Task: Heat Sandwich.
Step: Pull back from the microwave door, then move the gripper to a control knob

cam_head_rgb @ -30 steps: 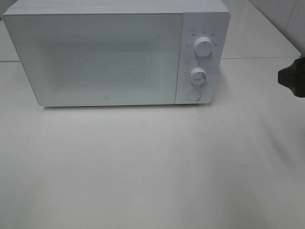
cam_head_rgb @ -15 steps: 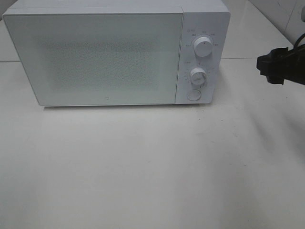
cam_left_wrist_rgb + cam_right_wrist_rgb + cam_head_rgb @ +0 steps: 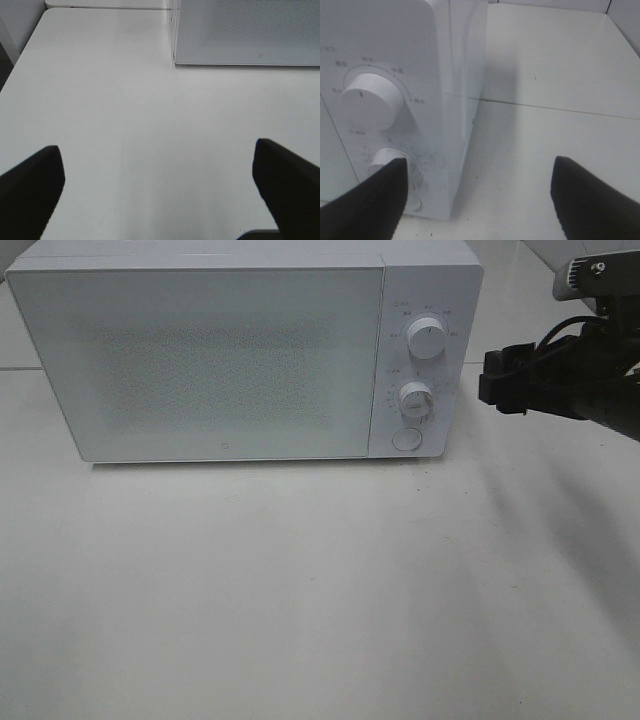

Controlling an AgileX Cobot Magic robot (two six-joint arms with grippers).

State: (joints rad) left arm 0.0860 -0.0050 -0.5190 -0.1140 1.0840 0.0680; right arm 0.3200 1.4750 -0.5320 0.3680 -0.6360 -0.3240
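Observation:
The sandwich is out of view in every frame. A white microwave (image 3: 210, 360) stands at the back of the table with its door shut. On its right panel are an upper knob (image 3: 427, 340), a lower knob (image 3: 415, 400) and a round button (image 3: 405, 439). My right gripper (image 3: 497, 380) hangs open just right of that panel, holding nothing. In the right wrist view the right gripper (image 3: 480, 170) faces the microwave's front right corner (image 3: 455, 100), and one finger overlaps the lower knob (image 3: 385, 159). My left gripper (image 3: 157, 147) is open and empty over bare table, near the microwave's front left corner (image 3: 175, 55).
The white tabletop (image 3: 300, 590) stretches in front of the microwave. A table seam (image 3: 540, 362) runs behind on the right. A tiled wall (image 3: 600, 270) rises at the back right. The table's left edge (image 3: 20, 55) shows in the left wrist view.
My right arm has come in from the right edge toward the microwave's control panel, rising slightly. The microwave has not changed.

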